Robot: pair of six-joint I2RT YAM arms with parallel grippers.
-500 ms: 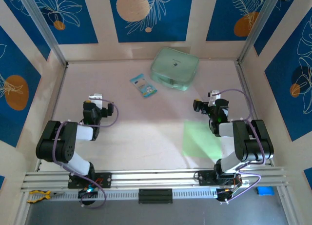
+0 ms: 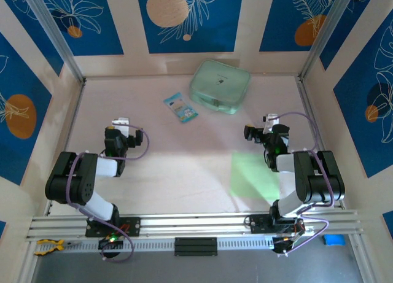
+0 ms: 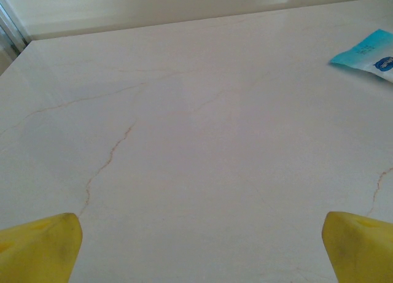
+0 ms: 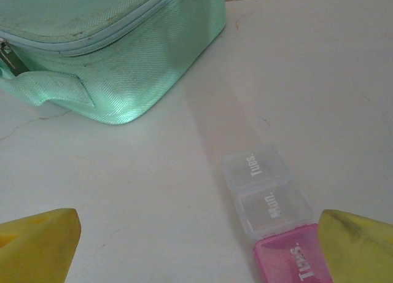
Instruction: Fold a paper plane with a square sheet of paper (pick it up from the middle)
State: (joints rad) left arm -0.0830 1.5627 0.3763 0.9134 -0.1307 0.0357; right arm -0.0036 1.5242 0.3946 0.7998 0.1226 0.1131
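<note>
two robot arms sit poised over a pale marbled table (image 2: 153, 172) with a paper-plane fold judged not yet begun. the square sheet of paper (image 2: 252, 175), thin and light green, lies flat and uncreased at about 4 o'clock from the table's centre in the overhead view, its right edge touching or slipping under the right arm. the right gripper (image 4: 196, 243) sits at 3 o'clock with its yellow fingertips (image 4: 40, 240) spread wide apart and nothing between them. it points away from the sheet, which lies at about 6 o'clock from it. ahead of it, the wrist camera shows a day-marked pill organiser (image 4: 270, 209) just beside one fingertip and a mint-green zip case (image 4: 116, 56) further out at 11 o'clock. the left gripper (image 3: 199, 249), at 9 o'clock on the table, also holds its jaws fully apart over bare surface, with a blue-and-white packet (image 3: 368, 53) at its 2 o'clock. the wide jaws suggest both arms are readied for a first pinch. the flat sheet gives little edge to catch, which is likely why the middle is the set pickup spot. the right arm, being nearest, would probably have to draw back and come down over it.
</note>
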